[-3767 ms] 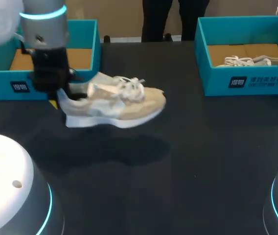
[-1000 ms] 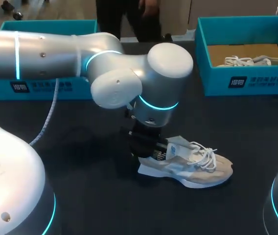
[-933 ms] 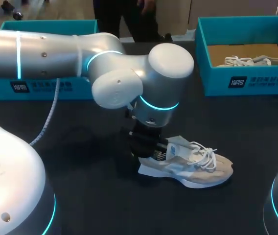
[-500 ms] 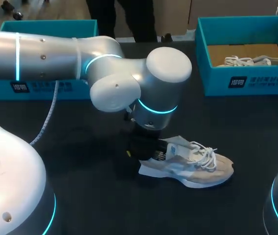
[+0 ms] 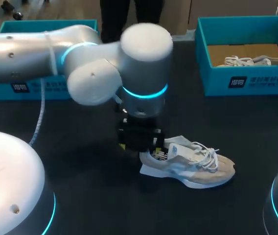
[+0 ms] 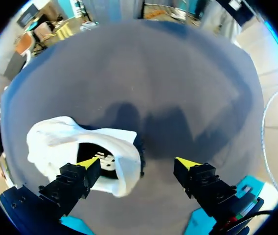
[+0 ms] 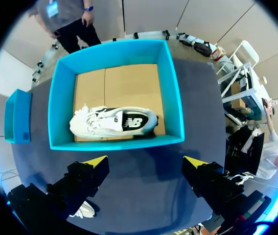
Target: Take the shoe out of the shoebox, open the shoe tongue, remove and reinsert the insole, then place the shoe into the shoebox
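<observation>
- Your beige-and-white lace-up sneaker sits upright on the black worktop, well apart from the teal cardboard shoebox.
- Your left tool hangs spread at the heel opening, gripping nothing; your right tool is spread too.
- Tongue-opening looks next: pinch the tongue and lift.

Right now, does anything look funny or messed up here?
Nothing is broken or spilled. The beige-and-white sneaker stands on the black table, and the white sneaker in the teal cardboard box sits upright.
</observation>
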You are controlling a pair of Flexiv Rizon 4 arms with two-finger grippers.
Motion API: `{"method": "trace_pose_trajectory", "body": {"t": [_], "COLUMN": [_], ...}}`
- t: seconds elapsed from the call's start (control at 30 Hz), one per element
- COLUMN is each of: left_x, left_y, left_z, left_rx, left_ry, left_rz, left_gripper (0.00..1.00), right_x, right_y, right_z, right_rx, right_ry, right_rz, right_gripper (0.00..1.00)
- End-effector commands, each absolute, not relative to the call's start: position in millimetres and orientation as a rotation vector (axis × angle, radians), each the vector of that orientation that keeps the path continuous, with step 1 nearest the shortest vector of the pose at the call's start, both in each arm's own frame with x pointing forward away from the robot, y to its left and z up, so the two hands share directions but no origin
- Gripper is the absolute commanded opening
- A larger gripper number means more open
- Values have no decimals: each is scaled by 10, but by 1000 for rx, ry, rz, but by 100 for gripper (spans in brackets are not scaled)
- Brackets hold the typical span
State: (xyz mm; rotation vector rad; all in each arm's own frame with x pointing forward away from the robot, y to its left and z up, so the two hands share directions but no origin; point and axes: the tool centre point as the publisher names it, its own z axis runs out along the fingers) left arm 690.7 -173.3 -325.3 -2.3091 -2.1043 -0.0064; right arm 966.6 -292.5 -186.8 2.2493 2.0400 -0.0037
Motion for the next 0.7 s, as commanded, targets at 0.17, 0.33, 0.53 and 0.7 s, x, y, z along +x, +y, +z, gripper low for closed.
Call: {"method": "trace_pose_trajectory", "body": {"t": [0.17, 0.33, 0.53, 0.7], "left_x": [6922, 6864, 6864, 6864], "left_y": [-1212, -1053, -1053, -1053], "left_z": [-2738, -2545, -2545, -2545], "left_rx": [-2134, -1997, -1997, -1997], "left_ry": [-2371, -2317, -2317, -2317], "left_rz": [421, 543, 543, 543], "left_gripper": [100, 100, 100, 100], "right_x": [9657, 9657, 9657, 9657], "right_y": [-2921, -2921, -2921, -2921], "right_z": [-1866, -1866, -1866, -1866], "right_rx": [2249, 2249, 2249, 2249], "right_ry": [2038, 2038, 2038, 2038], "right_rz": [-4, -4, -4, -4], "right_gripper": [100, 100, 100, 100]}}
